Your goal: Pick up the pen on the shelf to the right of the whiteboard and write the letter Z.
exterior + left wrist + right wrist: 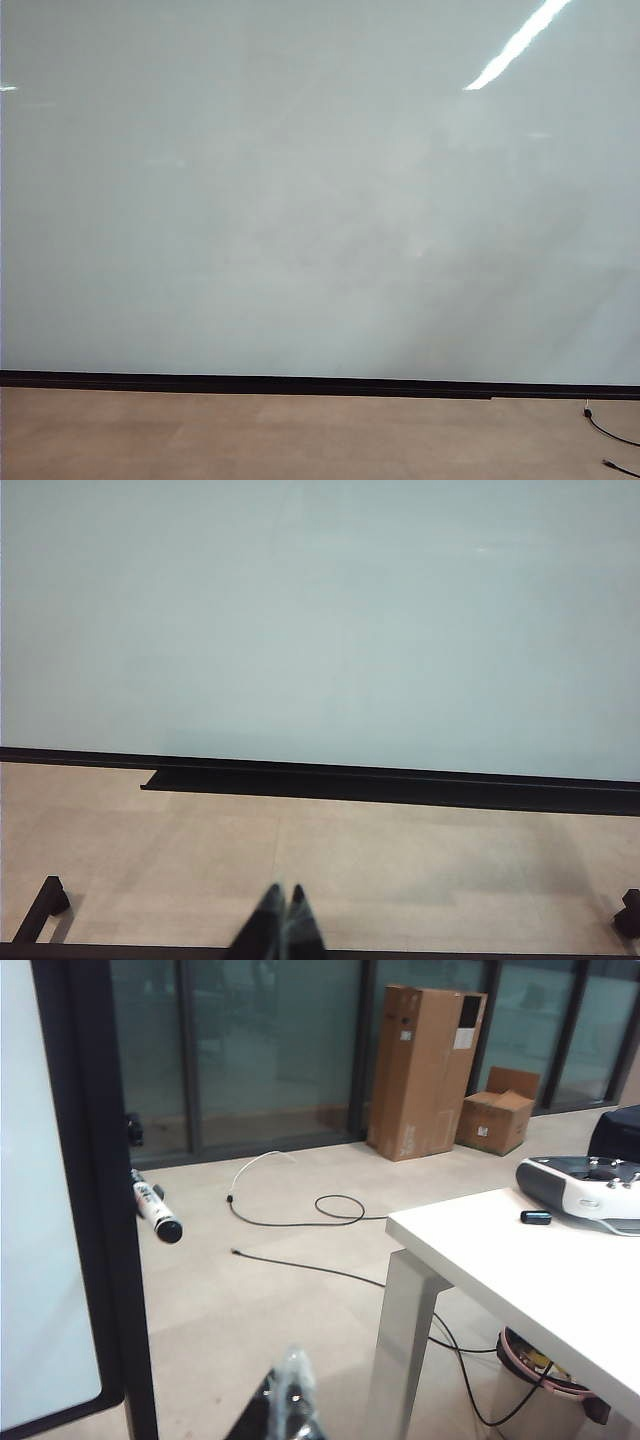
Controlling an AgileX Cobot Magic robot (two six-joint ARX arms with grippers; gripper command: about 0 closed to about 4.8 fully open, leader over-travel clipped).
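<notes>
The whiteboard (pixel 300 200) fills the exterior view, with a black strip along its lower edge; neither arm shows there. No letter Z is in view. In the left wrist view my left gripper (pixel 285 892) is shut and empty, low over the tan floor and facing the whiteboard (pixel 320 610). The right wrist view looks past the whiteboard's black side frame (pixel 100 1210). The pen (pixel 155 1210), white with dark print and a dark tip, sticks out from behind that frame. My right gripper (pixel 293 1365) is shut, empty and well short of the pen.
A white table (pixel 520 1270) with a grey controller (pixel 585 1190) stands beside the right gripper. Black cables (pixel 300 1220) lie on the floor, with cardboard boxes (pixel 425 1070) by the glass wall. A black cable (pixel 610 432) and black stand feet (pixel 42 908) lie near the board.
</notes>
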